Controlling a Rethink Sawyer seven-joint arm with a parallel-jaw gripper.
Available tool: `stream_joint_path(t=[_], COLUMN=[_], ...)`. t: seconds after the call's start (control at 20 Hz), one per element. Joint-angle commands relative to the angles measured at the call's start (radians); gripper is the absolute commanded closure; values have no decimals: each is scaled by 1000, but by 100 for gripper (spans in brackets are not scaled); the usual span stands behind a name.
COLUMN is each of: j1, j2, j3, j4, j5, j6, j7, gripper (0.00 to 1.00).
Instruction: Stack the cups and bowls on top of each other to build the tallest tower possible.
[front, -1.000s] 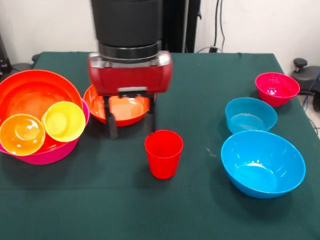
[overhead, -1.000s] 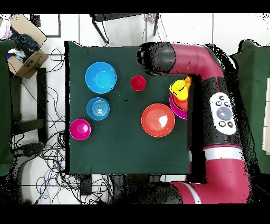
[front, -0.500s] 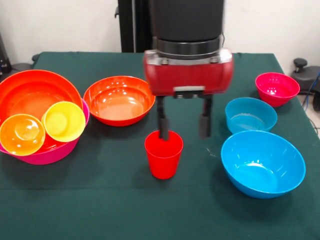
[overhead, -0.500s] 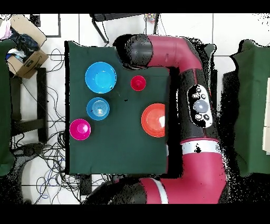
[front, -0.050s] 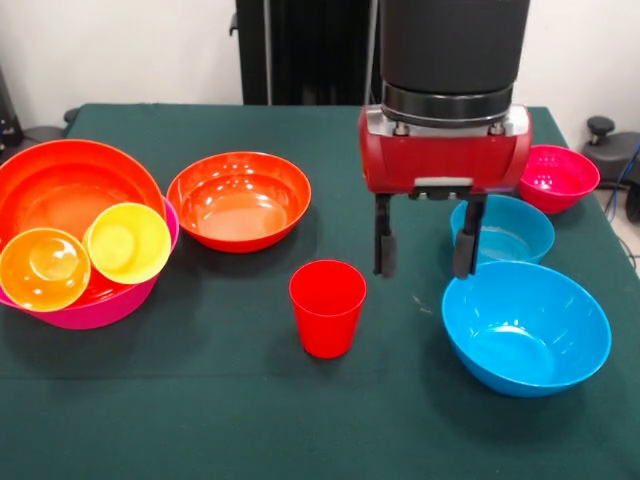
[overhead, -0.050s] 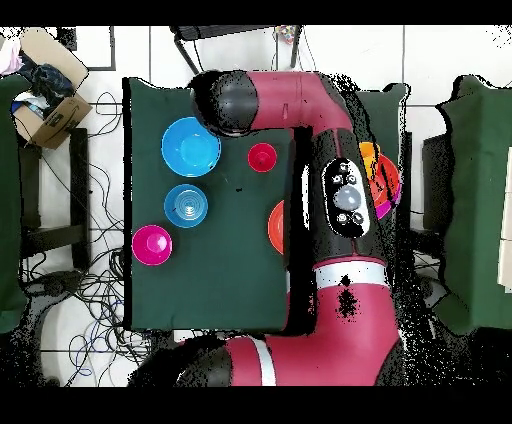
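Hovering above the green table (front, -0.050s: 200, 420), the gripper (front, -0.050s: 425, 240) hangs from the red and black arm (overhead, -0.050s: 345, 190) with its two dark fingers (front, -0.050s: 384, 240) spread apart and nothing between them. It sits in the gap between the red cup and the blue bowls, clear of all of them.

From left to right in the front view: at the far left edge a large pink bowl (front, -0.050s: 100, 308) holds a wide orange-red bowl (front, -0.050s: 60, 185) nested inside it. Within that orange-red bowl lie two cups on their sides, mouths turned toward the camera: an orange cup (front, -0.050s: 43, 268) on the left and a yellow cup (front, -0.050s: 127, 242) just beside it on the right, the two touching. Next comes a second orange-red bowl (front, -0.050s: 238, 200), upright and empty, standing apart on the cloth. Nearer the camera and right of it stands the red cup (front, -0.050s: 327, 307), upright, mouth up, alone. The left finger hangs just right of its rim, not touching.

Right of the gripper, the large blue bowl (front, -0.050s: 526, 327) sits near the front edge. Behind it is the small blue bowl (front, -0.050s: 505, 228), partly hidden by the right finger. Farthest right and farthest back sits the small magenta bowl (front, -0.050s: 556, 176).

In the overhead view the arm covers much of the table's right side, hiding most of the nested bowls.
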Motion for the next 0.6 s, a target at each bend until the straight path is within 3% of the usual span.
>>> stream_joint_path(t=[0.05,0.6], j1=[3,-14], j2=[90,109], j3=[-44,-26], j4=[29,93], j5=[-26,27], j6=[-20,-59], j7=[106,114], gripper=[0,0])
